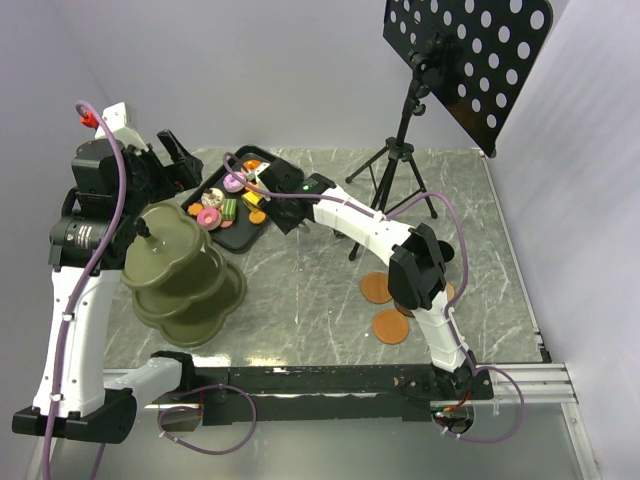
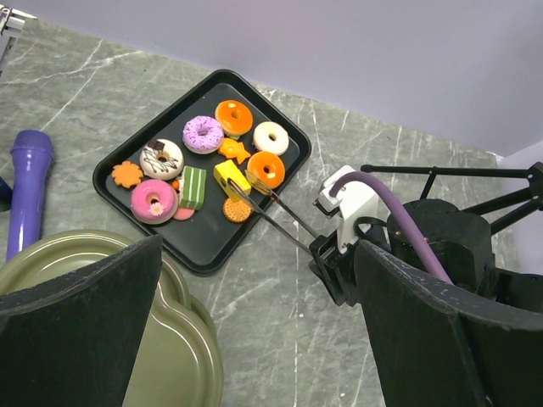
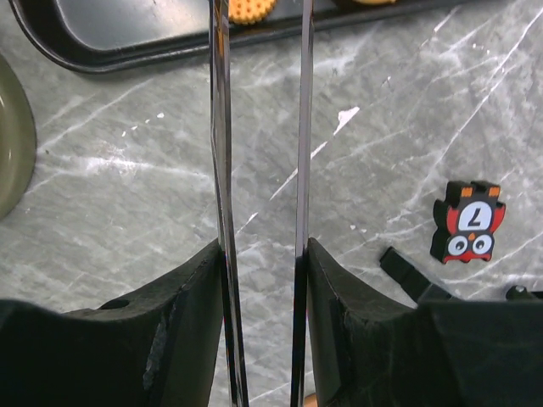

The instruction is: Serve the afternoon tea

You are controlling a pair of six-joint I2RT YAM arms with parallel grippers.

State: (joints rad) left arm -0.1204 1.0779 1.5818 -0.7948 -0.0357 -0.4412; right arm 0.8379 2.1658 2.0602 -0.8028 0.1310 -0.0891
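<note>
Small toy donuts and pastries lie on the black tray (image 2: 204,261): a pink donut (image 2: 153,201), a purple one (image 2: 203,133), a white one (image 2: 271,136) and a green pastry (image 2: 193,186). My right gripper (image 3: 263,250) is shut on the thin metal tongs (image 2: 271,216). The tongs' tips reach the yellow pastry (image 2: 231,179); I cannot tell whether they pinch it. My left gripper (image 2: 259,246) hangs open and empty above the olive tiered stand (image 1: 185,270). Two brown-orange saucers (image 1: 377,288) lie beside the right arm. No cups are in view.
A purple microphone (image 2: 30,191) lies left of the tray. A black tripod (image 1: 400,150) with a perforated music stand rises at the back right. A small tile marked 7 (image 3: 467,222) lies on the marble table near the right wrist.
</note>
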